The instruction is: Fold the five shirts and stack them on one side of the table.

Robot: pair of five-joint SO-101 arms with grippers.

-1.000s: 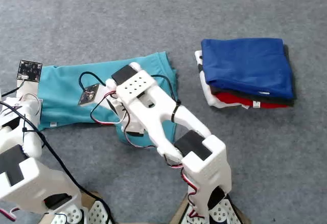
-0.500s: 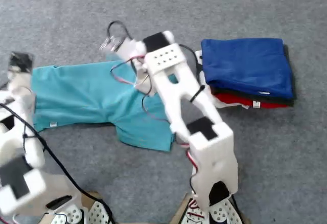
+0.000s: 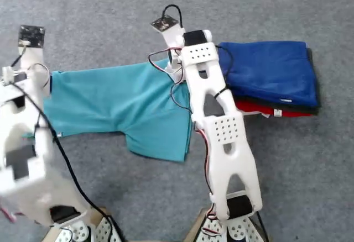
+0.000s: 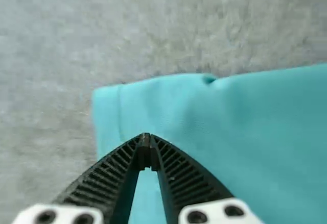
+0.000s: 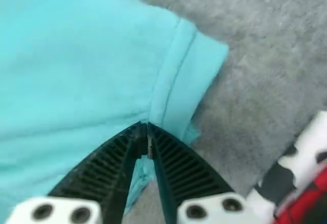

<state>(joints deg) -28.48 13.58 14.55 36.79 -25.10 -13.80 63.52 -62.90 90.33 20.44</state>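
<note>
A teal shirt (image 3: 119,106) lies spread on the grey table, one part reaching toward the near edge. My left gripper (image 3: 48,83) is at its left edge, shut on the fabric; in the left wrist view the fingertips (image 4: 146,143) meet on the teal shirt (image 4: 230,132) near its corner. My right gripper (image 3: 173,68) is at the shirt's far right corner, shut on the hem (image 5: 168,96), its tips (image 5: 144,130) pressed together there. A stack of folded shirts with a blue shirt (image 3: 268,70) on top sits at the right.
Under the blue shirt lie a dark one, a red one (image 3: 251,108) and a white one (image 3: 224,95); the stack's edge (image 5: 306,152) is close beside my right gripper. Bare grey table (image 3: 298,170) lies on the near right and along the far side.
The right arm swung from the shirt's middle out to the far right, its gripper shutting at the end. The left arm moved farther from the near edge. The shirt lies about as wide and flat as before.
</note>
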